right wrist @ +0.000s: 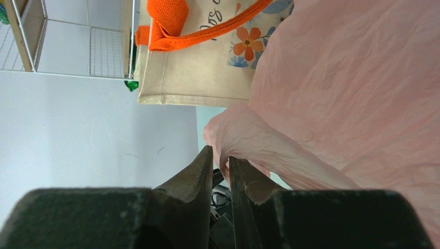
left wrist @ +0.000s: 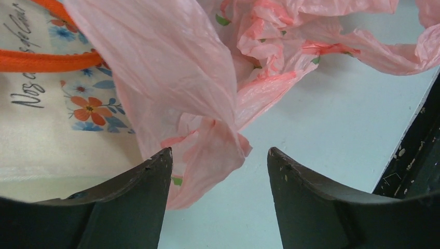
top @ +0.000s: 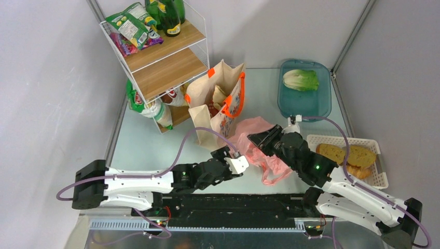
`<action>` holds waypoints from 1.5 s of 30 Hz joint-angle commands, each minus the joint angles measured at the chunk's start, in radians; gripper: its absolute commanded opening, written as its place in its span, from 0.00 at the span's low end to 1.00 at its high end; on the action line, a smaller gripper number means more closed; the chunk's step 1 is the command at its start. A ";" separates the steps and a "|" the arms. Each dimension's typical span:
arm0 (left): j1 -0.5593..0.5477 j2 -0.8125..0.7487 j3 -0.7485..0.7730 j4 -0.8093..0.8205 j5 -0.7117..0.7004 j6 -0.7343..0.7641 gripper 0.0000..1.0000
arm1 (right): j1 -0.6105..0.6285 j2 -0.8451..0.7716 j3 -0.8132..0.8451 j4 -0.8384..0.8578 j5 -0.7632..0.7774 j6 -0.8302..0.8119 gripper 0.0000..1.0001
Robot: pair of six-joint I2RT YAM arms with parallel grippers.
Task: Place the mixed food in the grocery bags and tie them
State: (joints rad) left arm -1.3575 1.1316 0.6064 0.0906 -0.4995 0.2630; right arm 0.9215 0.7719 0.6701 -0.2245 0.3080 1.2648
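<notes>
Pinching pink bag (right wrist: 337, 93), right jaws

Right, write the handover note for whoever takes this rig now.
Left gripper: jaws open, straddling a fold of the pink bag.
Right gripper: jaws shut on a strip of that bag.
Lettuce in the teal tray, bread in the white basket, tote standing beside the bag.
Done: nothing tied; tote's contents unclear.
Left: bag lettuce and bread, tie.
</notes>
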 commanded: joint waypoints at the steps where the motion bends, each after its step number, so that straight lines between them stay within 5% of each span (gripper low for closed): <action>1: -0.002 0.031 0.067 0.054 0.018 0.020 0.70 | 0.006 -0.022 0.052 0.000 0.038 0.002 0.21; 3: -0.002 0.058 0.090 0.057 -0.014 0.020 0.57 | 0.006 -0.024 0.054 -0.004 0.029 0.003 0.21; 6: -0.002 0.101 0.148 0.057 -0.021 0.010 0.16 | 0.004 -0.031 0.054 -0.013 0.021 -0.009 0.23; 8: -0.002 0.116 0.179 0.053 -0.025 -0.021 0.02 | -0.006 -0.050 0.054 -0.034 0.038 -0.042 0.30; 12: 0.015 0.059 0.184 0.040 -0.017 -0.144 0.00 | -0.052 -0.141 0.053 -0.153 0.081 -0.183 0.72; 16: 0.156 -0.051 0.176 -0.020 0.230 -0.400 0.00 | -0.084 -0.248 0.047 -0.300 0.123 -0.333 0.83; 20: 0.231 -0.135 0.182 -0.048 0.346 -0.518 0.00 | -0.090 -0.370 0.010 -0.349 0.075 -0.510 0.84; 25: 0.264 -0.212 0.176 -0.051 0.330 -0.604 0.00 | -0.091 -0.426 -0.058 -0.320 -0.015 -0.602 0.77; 30: 0.335 -0.208 0.192 -0.055 0.408 -0.700 0.00 | -0.091 -0.362 -0.093 -0.242 -0.069 -0.658 0.72; 38: 0.554 -0.111 0.275 -0.055 0.777 -0.932 0.00 | -0.091 -0.267 -0.086 -0.251 -0.019 -0.702 0.87; 45: 0.593 -0.062 0.351 -0.041 0.881 -0.963 0.00 | -0.090 -0.194 -0.094 -0.228 0.085 -0.645 0.75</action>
State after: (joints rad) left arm -0.7689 1.0817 0.8989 0.0147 0.2764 -0.6449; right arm 0.8337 0.5365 0.5758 -0.5087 0.2981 0.6071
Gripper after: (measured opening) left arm 0.005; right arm 0.788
